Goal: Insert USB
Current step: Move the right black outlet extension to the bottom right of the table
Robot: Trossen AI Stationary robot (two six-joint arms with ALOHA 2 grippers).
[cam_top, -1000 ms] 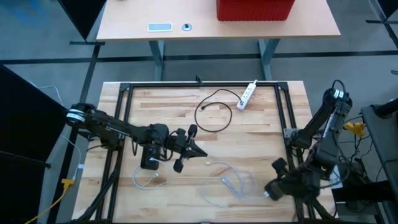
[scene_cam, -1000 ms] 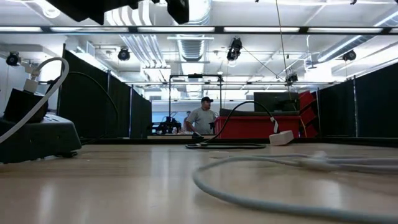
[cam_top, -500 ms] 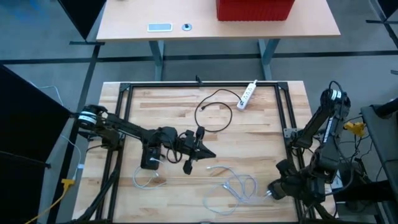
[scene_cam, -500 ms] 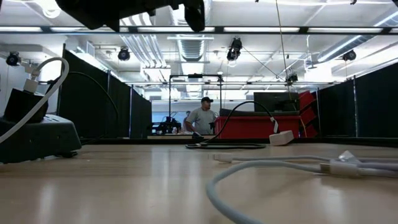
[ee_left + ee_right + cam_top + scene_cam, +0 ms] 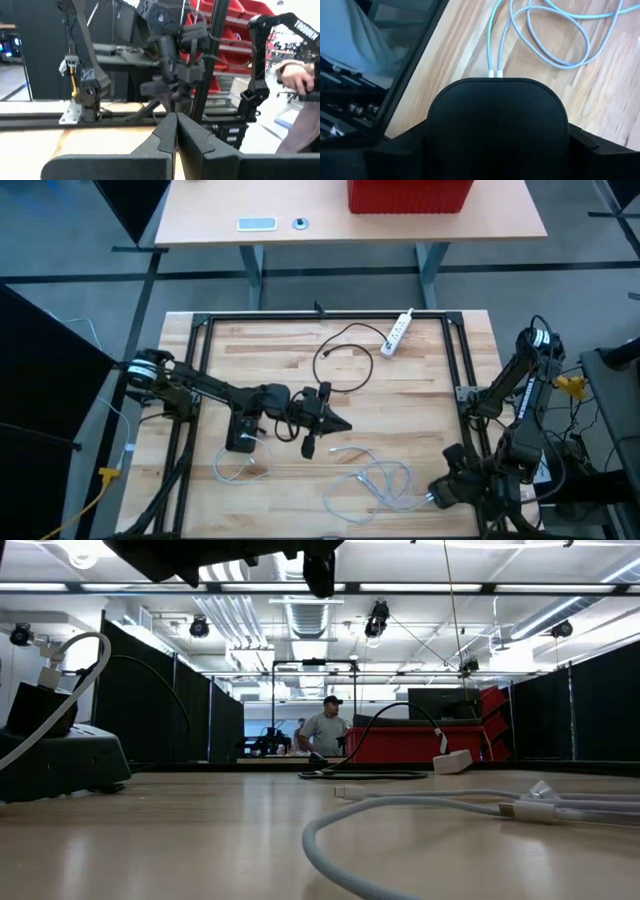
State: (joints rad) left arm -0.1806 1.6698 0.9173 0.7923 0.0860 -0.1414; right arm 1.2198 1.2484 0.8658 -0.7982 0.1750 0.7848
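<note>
A white USB cable [image 5: 378, 480] lies in loose loops on the wooden table, its free plug [image 5: 335, 450] toward the middle; the low view shows it in the foreground [image 5: 420, 805]. At the near right, my right gripper [image 5: 432, 496] slants down over the cable's other end, shut on a black rounded block [image 5: 497, 120]. My left gripper [image 5: 340, 424] hovers level and shut above mid-table, touching nothing; its fingertips [image 5: 176, 125] are closed. A black charger box [image 5: 240, 436] with its own white lead [image 5: 235, 470] rests flat beside the left arm. My right gripper has the black block between its two fingers, coming at it slanting down from the table's near right corner. The block hides the fingers' pads. Two cable strands with white ends [image 5: 494, 74] meet the block's far edge and trail slack over the table.
A white power strip [image 5: 398, 330] with a black cord [image 5: 345, 360] lies at the far side. A black metal frame [image 5: 320, 315] borders the table. A person [image 5: 325, 730] stands far behind, and a hand [image 5: 295, 80] shows beyond the right arm.
My left gripper has moved toward the table's right edge, staying shut. My right gripper has sunk toward the near edge and rolled, with the block. The white cable was dragged along and its loops have shifted and settled on the table.
</note>
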